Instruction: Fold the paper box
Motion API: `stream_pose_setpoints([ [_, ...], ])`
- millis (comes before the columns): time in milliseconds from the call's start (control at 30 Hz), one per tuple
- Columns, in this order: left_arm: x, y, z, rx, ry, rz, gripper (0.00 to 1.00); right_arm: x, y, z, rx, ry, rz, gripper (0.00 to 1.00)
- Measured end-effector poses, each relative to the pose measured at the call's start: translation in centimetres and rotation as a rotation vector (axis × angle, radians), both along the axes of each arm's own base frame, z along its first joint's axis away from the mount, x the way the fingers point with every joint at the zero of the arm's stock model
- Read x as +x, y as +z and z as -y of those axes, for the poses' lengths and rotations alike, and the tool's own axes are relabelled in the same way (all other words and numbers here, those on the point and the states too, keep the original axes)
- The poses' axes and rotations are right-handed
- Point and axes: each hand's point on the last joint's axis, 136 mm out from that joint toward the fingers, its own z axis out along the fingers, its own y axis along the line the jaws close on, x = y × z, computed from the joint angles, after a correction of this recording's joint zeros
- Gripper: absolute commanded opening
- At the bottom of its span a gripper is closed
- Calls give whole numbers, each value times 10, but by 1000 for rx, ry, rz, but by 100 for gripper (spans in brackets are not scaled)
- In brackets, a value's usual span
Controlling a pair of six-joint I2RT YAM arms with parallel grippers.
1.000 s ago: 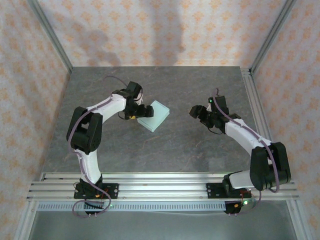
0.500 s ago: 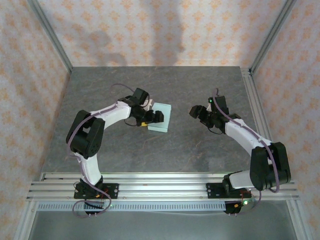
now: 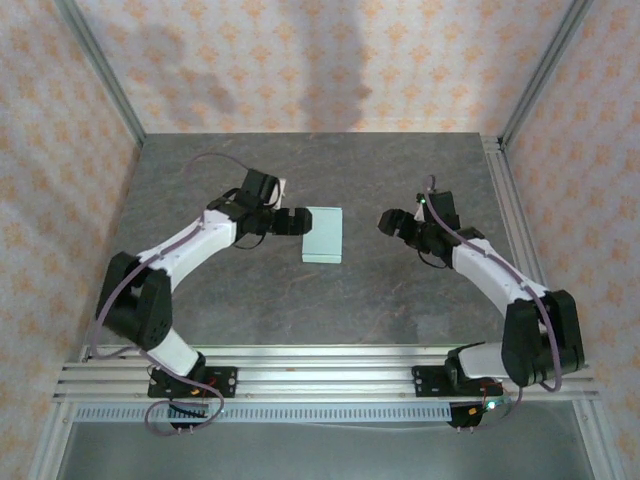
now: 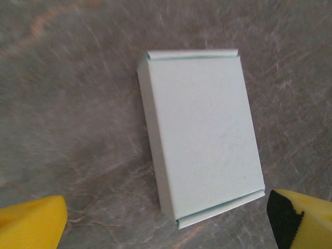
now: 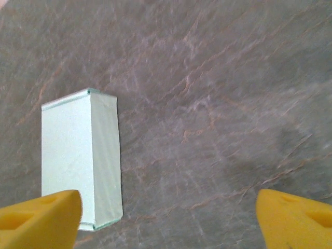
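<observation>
The paper box [image 3: 322, 235] lies flat on the grey table as a slim, closed pale mint rectangle. My left gripper [image 3: 293, 222] sits just off its left edge, open. In the left wrist view the box [image 4: 205, 135] lies ahead of the wide-apart yellow fingertips [image 4: 31, 225] with nothing gripped; the left gripper [image 4: 166, 228] is near the box's closest corner. My right gripper [image 3: 388, 222] hovers to the right of the box, apart from it and open. In the right wrist view the box [image 5: 78, 155] is at the left, beside one fingertip, and the right gripper [image 5: 168, 218] spans bare table.
An aluminium rail [image 3: 320, 365] runs along the near edge by the arm bases. Metal frame posts [image 3: 100, 80] and patterned walls close in the table at the back and sides. A rail [image 3: 505, 200] lines the right edge.
The box has turned from a diagonal lie to square with the table. My left arm has swung out and its gripper has drawn back to the box's left edge. The right jaws have widened.
</observation>
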Motion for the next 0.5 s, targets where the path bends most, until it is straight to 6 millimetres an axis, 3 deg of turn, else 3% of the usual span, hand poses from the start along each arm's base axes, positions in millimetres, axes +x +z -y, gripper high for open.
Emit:
stream_pose_setpoints([
  [100, -5, 12, -27, 27, 54, 99, 100, 5, 17, 17, -105, -21, 94, 95],
  [233, -9, 10, -77, 125, 186, 194, 100, 14, 29, 47, -277, -85, 229, 97],
  [500, -6, -10, -142, 317, 326, 328, 100, 13, -27, 127, -505, -254, 306, 98],
])
